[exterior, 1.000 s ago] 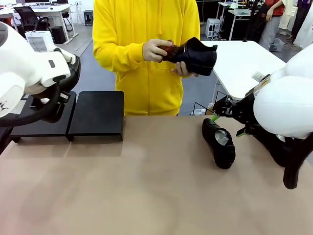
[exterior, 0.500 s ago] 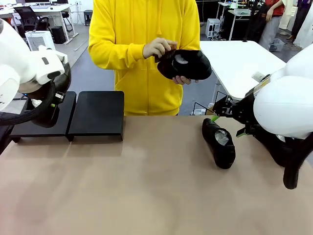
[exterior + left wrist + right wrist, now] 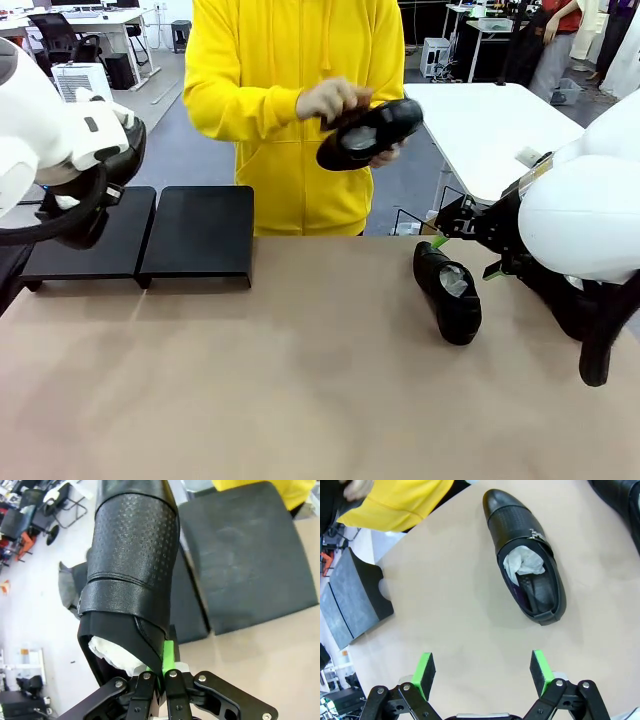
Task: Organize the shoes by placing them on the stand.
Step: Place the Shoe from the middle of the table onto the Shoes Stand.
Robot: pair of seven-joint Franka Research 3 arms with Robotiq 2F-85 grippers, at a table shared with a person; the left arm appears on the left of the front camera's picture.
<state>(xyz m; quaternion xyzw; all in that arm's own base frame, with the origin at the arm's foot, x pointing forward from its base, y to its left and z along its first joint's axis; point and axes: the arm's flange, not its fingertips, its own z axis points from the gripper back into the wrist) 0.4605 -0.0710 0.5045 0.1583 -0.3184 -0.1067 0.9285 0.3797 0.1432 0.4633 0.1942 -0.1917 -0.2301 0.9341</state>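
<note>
My left gripper (image 3: 165, 674) is shut on the heel rim of a black shoe (image 3: 131, 565) stuffed with white paper, held in the air beside the stand (image 3: 247, 565). The stand's two black platforms (image 3: 197, 232) sit bare at the table's far left. Another black shoe (image 3: 448, 292) lies on the table at the right, also in the right wrist view (image 3: 525, 555), with paper inside. My right gripper (image 3: 482, 672) hangs open above the table, short of that shoe. The person in a yellow hoodie holds a third shoe (image 3: 368, 133) in one hand and a brown brush in the other.
Part of another black shoe (image 3: 620, 500) shows at the top right corner of the right wrist view. The tan table (image 3: 300, 380) lies bare across its middle and front. A white table (image 3: 490, 130) stands behind at the right.
The person has turned the shoe over in their hand and tilted it. My left arm has shifted slightly to the left. The right arm and the shoe on the table are unmoved.
</note>
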